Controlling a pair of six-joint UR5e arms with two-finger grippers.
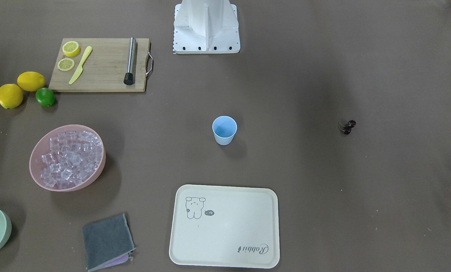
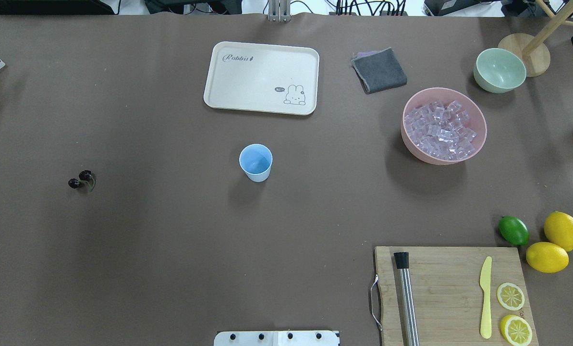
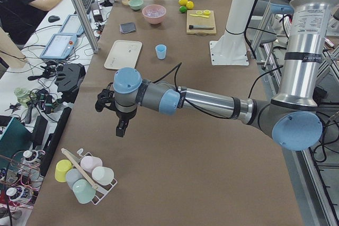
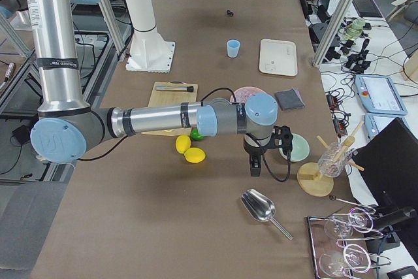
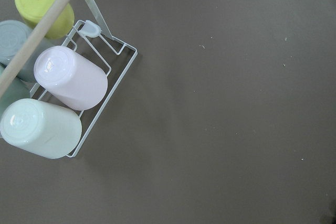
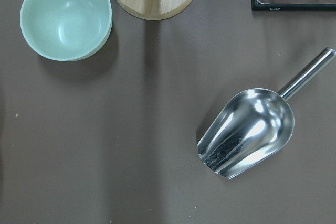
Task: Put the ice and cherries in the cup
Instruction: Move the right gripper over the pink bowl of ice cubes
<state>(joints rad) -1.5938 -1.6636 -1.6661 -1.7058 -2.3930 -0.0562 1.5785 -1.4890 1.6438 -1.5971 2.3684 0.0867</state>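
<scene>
The pale blue cup (image 2: 256,162) stands upright mid-table and looks empty; it also shows in the front view (image 1: 224,130). The ice (image 2: 440,129) is heaped in a pink bowl (image 2: 420,156) on the robot's right. The dark cherries (image 2: 81,180) lie on the bare table on the robot's left. My left gripper (image 3: 122,128) hangs over the table's left end near a cup rack (image 3: 85,175), far from the cherries. My right gripper (image 4: 255,168) hangs over the right end above a metal scoop (image 6: 247,132). I cannot tell whether either gripper is open or shut.
A cream tray (image 2: 262,77) lies beyond the cup. A grey cloth (image 2: 380,69) and a pale green bowl (image 2: 500,69) sit near the pink bowl. A cutting board (image 2: 449,288) holds a muddler, a knife and lemon slices. A lime (image 2: 513,230) and lemons lie beside it.
</scene>
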